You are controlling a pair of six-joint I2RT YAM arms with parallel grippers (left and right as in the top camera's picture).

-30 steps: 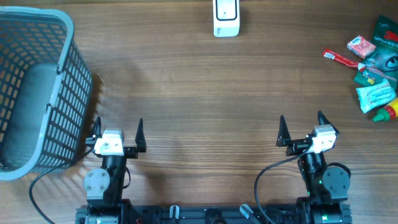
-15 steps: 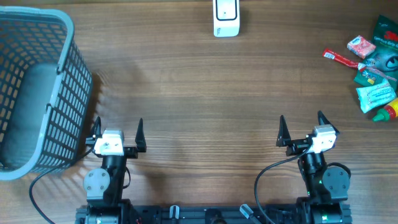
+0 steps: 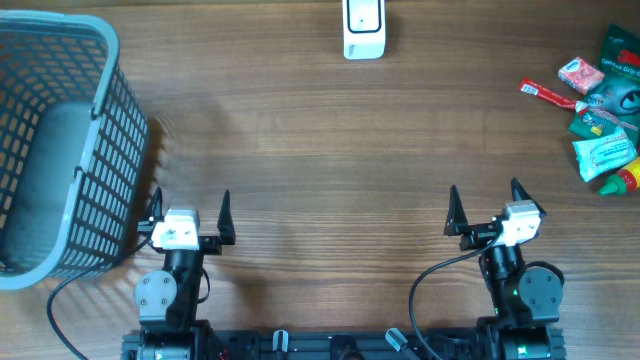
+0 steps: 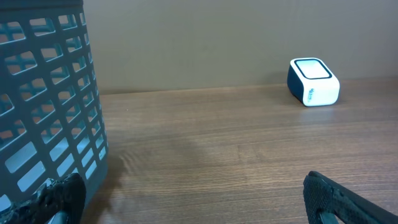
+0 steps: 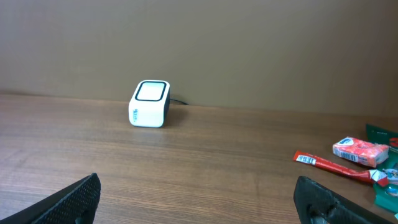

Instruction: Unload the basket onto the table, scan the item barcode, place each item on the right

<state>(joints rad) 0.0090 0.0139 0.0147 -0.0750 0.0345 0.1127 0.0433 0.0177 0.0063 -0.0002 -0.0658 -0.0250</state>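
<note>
The packaged items (image 3: 603,110) are heaped at the bench's (image 3: 320,150) right edge, and the white scanner (image 3: 363,28) is set mid far edge. The left pincer (image 3: 191,197) and right pincer (image 3: 484,188) are held wide, empty, by the near edge. A grey basket (image 3: 60,150) is placed at the left edge.

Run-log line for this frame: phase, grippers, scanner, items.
phase: idle, pre-pick | left gripper: open, empty | right gripper: open, empty | scanner: far edge, centre | item pile: far right, untouched | basket: left
</note>
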